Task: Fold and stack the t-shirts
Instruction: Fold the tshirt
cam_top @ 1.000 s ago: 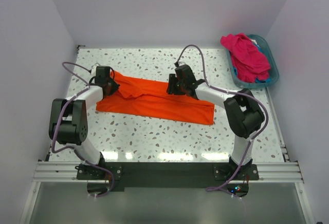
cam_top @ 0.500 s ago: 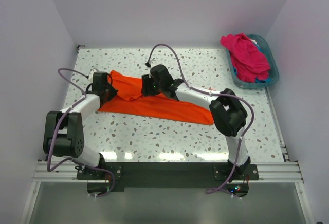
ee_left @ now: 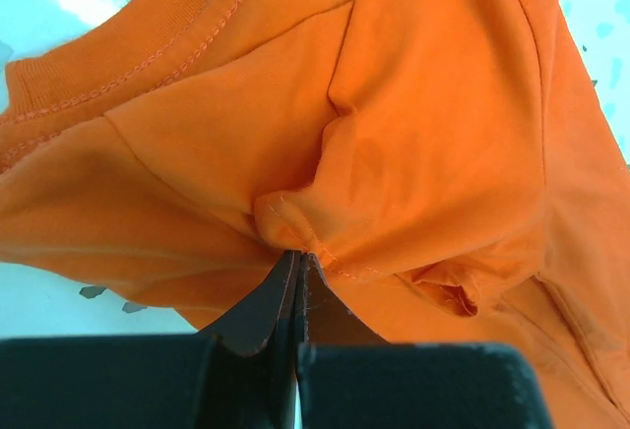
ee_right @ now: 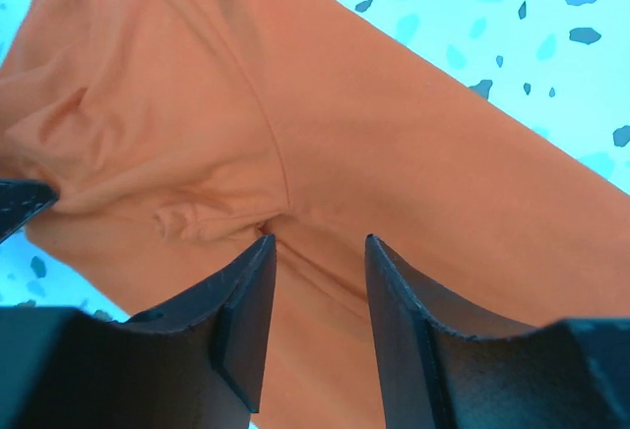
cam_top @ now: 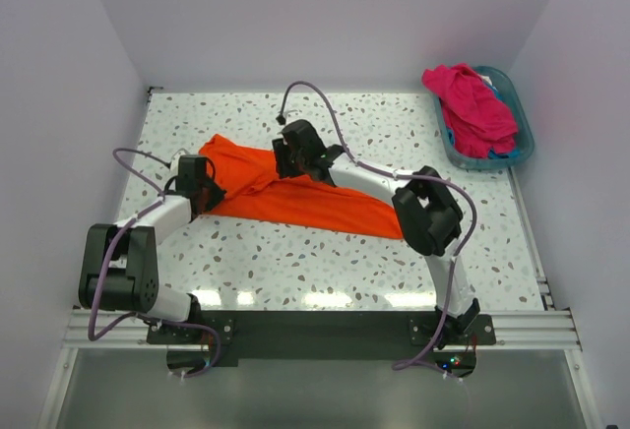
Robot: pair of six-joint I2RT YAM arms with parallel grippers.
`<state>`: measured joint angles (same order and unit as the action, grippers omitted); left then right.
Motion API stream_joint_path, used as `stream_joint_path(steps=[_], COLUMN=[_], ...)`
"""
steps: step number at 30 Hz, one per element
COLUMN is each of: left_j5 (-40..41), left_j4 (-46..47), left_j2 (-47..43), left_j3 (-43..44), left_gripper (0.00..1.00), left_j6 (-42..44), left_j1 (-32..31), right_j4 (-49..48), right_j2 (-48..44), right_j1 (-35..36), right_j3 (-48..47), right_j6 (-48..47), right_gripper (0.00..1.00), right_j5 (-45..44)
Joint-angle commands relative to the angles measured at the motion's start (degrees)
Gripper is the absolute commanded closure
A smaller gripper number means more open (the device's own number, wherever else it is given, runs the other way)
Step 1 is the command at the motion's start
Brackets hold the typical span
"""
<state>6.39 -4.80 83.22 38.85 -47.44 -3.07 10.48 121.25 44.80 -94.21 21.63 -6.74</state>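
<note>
Left arm [cam_top: 162, 214] and right arm [cam_top: 379, 181] are built of white tubes, black joints and purple cables [cam_top: 307, 85]; the right hand [ee_right: 319, 242] is coloured black.

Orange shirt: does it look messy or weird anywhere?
Yes. The orange t-shirt is bunched and wrinkled at its left end, where the left claw pinches a fold. The right claw is open over it.

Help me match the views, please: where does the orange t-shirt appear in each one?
Top external: the orange t-shirt lies across the middle, left of centre.
Left wrist: it fills the frame, a fold pinched in the shut left fingers.
Right wrist: it covers left and centre, below the open right fingers.
Shared landmark: the speckled tabletop.
</note>
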Motion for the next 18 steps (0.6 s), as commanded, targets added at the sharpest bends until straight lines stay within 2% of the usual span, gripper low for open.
stream_joint_path(steps=[1,10,18], left_j5=[-0.07,-0.59,-1.73], left_j4=[2.25,3.21,3.92], left_j2=[-2.27,-1.83,-0.96], left_j3=[-0.18,-0.97,-0.71], left_gripper=[1.0,1.0,1.0], left_j6=[-0.64,-0.46,-0.55], left_j1=[0.43,0.96,1.31], right_j4=[2.44,2.79,0.07], right_j2=[2.75,5.93,1.01], right_j1=[-0.24,-0.41,-0.32], right_j3=[-3.25,-3.79,2.27], right_j6=[-1.77,-1.94,0.08], right_gripper=[0.56,0.65,0.68], right_j5=[-3.1,-2.84,-1.87])
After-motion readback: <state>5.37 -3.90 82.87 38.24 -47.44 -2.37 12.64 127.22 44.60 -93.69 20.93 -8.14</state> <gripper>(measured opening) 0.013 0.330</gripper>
